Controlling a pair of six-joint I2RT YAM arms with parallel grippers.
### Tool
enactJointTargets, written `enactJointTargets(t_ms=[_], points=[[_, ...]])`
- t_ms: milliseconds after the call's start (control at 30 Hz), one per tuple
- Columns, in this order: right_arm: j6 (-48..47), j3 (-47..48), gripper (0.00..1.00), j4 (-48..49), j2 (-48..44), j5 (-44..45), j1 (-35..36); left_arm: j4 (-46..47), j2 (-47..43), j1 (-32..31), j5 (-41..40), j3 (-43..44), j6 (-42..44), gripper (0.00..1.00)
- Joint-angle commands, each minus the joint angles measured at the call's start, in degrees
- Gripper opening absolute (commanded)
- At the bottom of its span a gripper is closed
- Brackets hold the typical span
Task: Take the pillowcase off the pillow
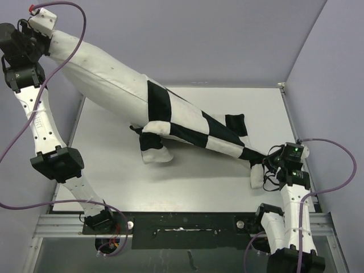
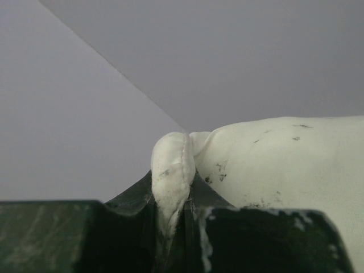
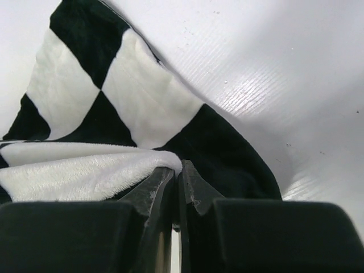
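Observation:
The plain off-white pillow [image 1: 96, 71] hangs stretched from the upper left down to the table, about half of it bare. My left gripper [image 1: 46, 35] is raised high at the far left and shut on the pillow's corner [image 2: 173, 170]. The black-and-white checkered pillowcase [image 1: 193, 128] still covers the pillow's lower end and trails to the right. My right gripper [image 1: 263, 164] sits low at the right of the table, shut on the pillowcase's edge [image 3: 131, 165]. The fingers [image 3: 196, 187] pinch the fabric tight.
The white table top [image 1: 187, 182] lies under the fabric. Grey walls [image 1: 335, 85] close in the left, back and right sides. A black metal rail [image 1: 187, 227] with the arm bases runs along the near edge. A loose flap of pillowcase [image 1: 154, 149] hangs at the middle.

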Motion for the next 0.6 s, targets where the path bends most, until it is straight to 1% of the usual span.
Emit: enactJointTargets(t_ms=[0,33,67,100,133,167,200,233,267,300,333,400,500,567], points=[[-3.88,3.28,0.0,-1.01,2.79,5.85,-2.38,19.28,-0.28,4.2,-7.26,1.2,5.44,0.0],[-4.73,3.28,0.0,-0.09,3.26,3.99,-2.27,19.53,-0.69,4.15,-7.1,0.54,4.71,0.0],[-7.8,2.67,0.0,2.41,3.9,-0.59,-1.87,18.9,-1.18,3.98,-6.5,0.03,3.28,0.0],[-9.56,1.83,0.04,5.94,5.62,-6.06,-0.09,17.36,-2.0,3.73,-5.09,-0.58,0.77,0.0],[-10.85,1.65,0.16,7.97,8.24,-9.67,2.16,15.49,-3.15,3.42,-2.38,-1.64,-2.52,0.0],[-12.34,2.5,0.29,8.77,11.76,-11.13,6.17,13.41,-4.54,2.98,2.92,-3.36,-5.01,0.0],[-13.76,3.93,0.4,9.12,14.92,-10.72,10.92,11.74,-6.34,2.1,6.06,-5.95,-6.15,0.0],[-15.15,5.28,0.49,9.85,17.53,-9.78,15.64,11.23,-8.14,0.45,7.41,-9.2,-6.08,0.0],[-16.01,7.35,0.56,10.43,19.96,-8.96,19.72,11.38,-10.16,-2.04,8.42,-12.95,-4.94,0.0],[-16.66,9.21,0.62,10.25,22.17,-8.52,22.15,12.11,-12.29,-3.9,9.11,-16.9,-3.64,0.0],[-17.24,10.84,0.66,10.11,24.01,-8.94,23.3,12.67,-14.21,-5.72,9.51,-20.32,-2.05,0.0],[-17.76,13.57,0.72,10.37,26.34,-9.08,23.42,11.5,-16.52,-8.54,9.78,-23.78,1.49,0.0],[-18.65,18.61,0.76,11.72,30.47,-7.36,20.84,9.67,-18.31,-10.27,10.64,-24.92,1.8,0.0],[-18.74,23.56,0.78,12.17,35.76,-5.77,19.48,8.51,-18.7,-10.73,10.73,-24.9,1.79,0.0]])
